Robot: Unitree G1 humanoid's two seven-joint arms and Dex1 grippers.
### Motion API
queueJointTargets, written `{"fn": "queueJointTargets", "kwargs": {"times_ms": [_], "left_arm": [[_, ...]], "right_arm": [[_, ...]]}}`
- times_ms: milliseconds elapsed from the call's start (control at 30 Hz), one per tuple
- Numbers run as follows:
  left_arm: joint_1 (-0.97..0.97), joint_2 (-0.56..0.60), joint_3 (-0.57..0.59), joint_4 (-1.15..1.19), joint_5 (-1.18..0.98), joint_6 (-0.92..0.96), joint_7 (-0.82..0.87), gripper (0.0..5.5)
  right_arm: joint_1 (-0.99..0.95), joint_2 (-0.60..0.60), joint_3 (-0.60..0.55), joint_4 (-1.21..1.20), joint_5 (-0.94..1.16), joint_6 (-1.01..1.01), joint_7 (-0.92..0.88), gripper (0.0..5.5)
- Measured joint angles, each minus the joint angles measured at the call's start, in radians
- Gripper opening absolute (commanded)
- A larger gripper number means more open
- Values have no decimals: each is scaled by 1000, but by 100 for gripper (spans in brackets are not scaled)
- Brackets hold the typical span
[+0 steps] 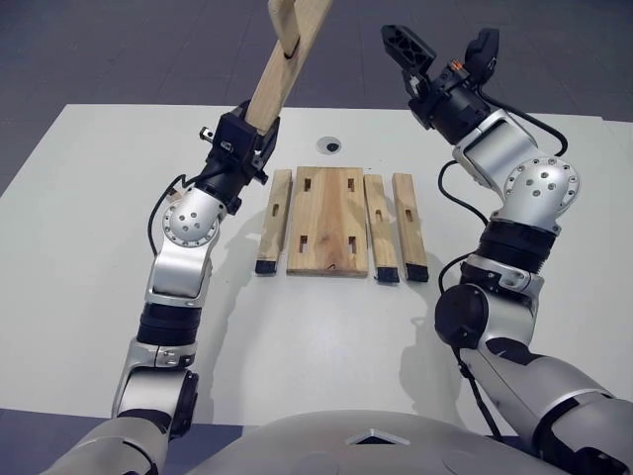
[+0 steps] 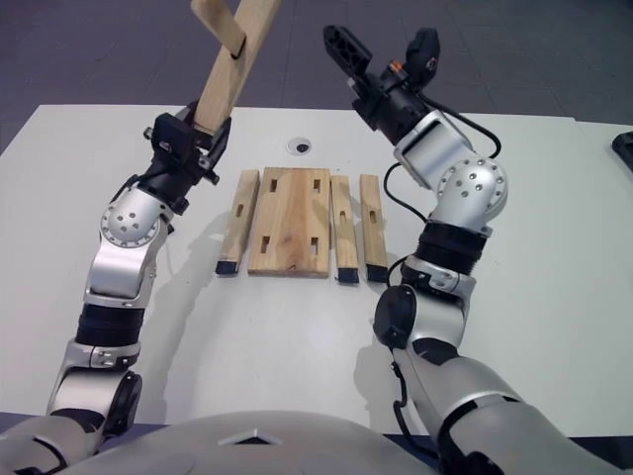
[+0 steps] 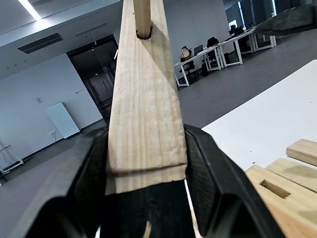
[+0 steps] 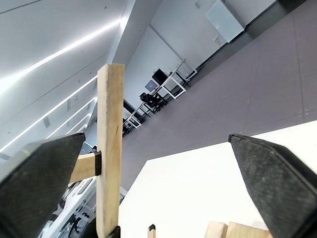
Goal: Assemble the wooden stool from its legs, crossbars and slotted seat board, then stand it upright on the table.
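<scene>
Left claw (image 1: 253, 127) is clamping a tilted leg (image 1: 282, 69), seemingly with a crossbar (image 1: 285, 22) slotted in; right claw (image 1: 443, 47) is hovering wide open, empty, near the leg.

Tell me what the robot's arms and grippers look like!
The left arm and right arm are shiny silver with black bands and round, hole-dotted joint caps. Black cables loop beside them. The left gripper and right gripper are black, each with two chunky fingers.
</scene>
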Motion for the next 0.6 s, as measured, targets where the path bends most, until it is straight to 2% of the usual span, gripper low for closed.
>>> {"fn": "queueJointTargets", "kwargs": {"times_ms": [233, 600], "left_arm": [[43, -40, -96, -78, 28, -21, -29, 204], [83, -58, -128, -107, 48, -21, -37, 204]], "right_arm": [[-49, -47, 32, 83, 25, -73, 136, 540], [-96, -103, 28, 190, 37, -119, 167, 360]]}}
